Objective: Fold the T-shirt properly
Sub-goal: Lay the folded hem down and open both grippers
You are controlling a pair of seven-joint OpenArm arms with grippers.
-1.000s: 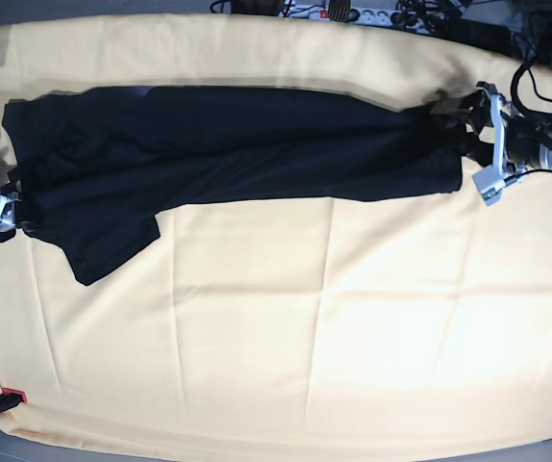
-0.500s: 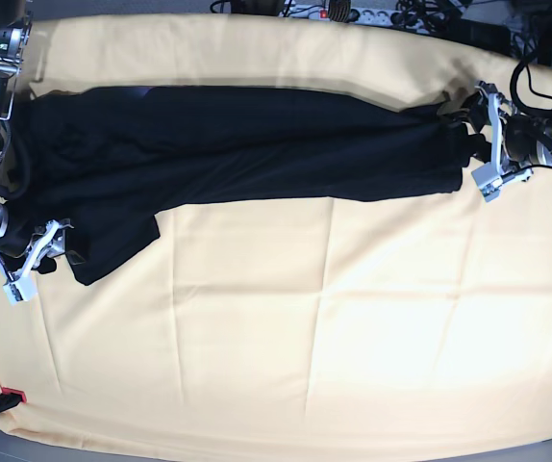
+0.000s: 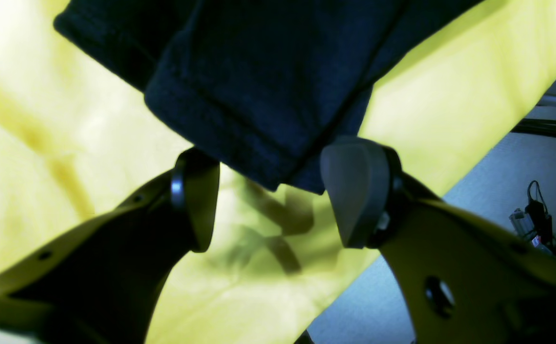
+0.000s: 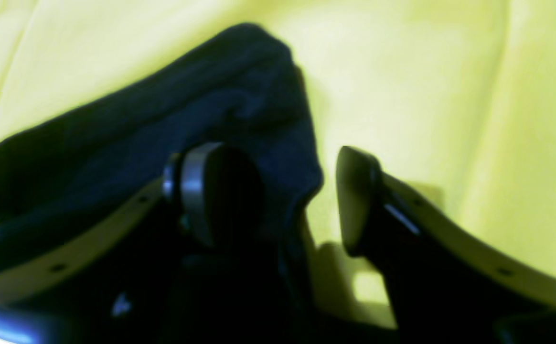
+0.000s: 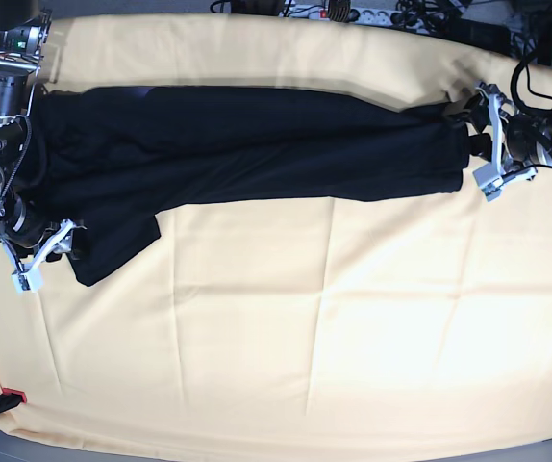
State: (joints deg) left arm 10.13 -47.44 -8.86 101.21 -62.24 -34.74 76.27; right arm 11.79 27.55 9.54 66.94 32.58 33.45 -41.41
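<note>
Two arms, one per end of the bench (image 5: 286,385), both reaching in low from the sides. Left claw (image 5: 484,140) sits at base view's right edge, wrist roughly level, fingers pointing at the shirt's end. In left wrist view its jaws are spread apart w/ nothing pinched; a folded corner of the T-shirt (image 3: 268,81) hangs just ahead of and between the fingertips (image 3: 354,191), touching or nearly touching the right-hand pad, can't tell which.

Right claw (image 5: 43,252) at base view's left, arm coming down along the bench edge, claw angled toward the sleeve corner. Right wrist view: jaws released, gap visible; dark fabric bunches over and behind one finger (image 4: 211,191), other finger is clear over yellow cloth (image 4: 450,95).

Count: 1 T-shirt (image 5: 247,144), black, stretched long btwn the two claws across the far part of the bench; 1 yellow cloth (image 5: 353,318) covering the bench; 2 claws.
</note>
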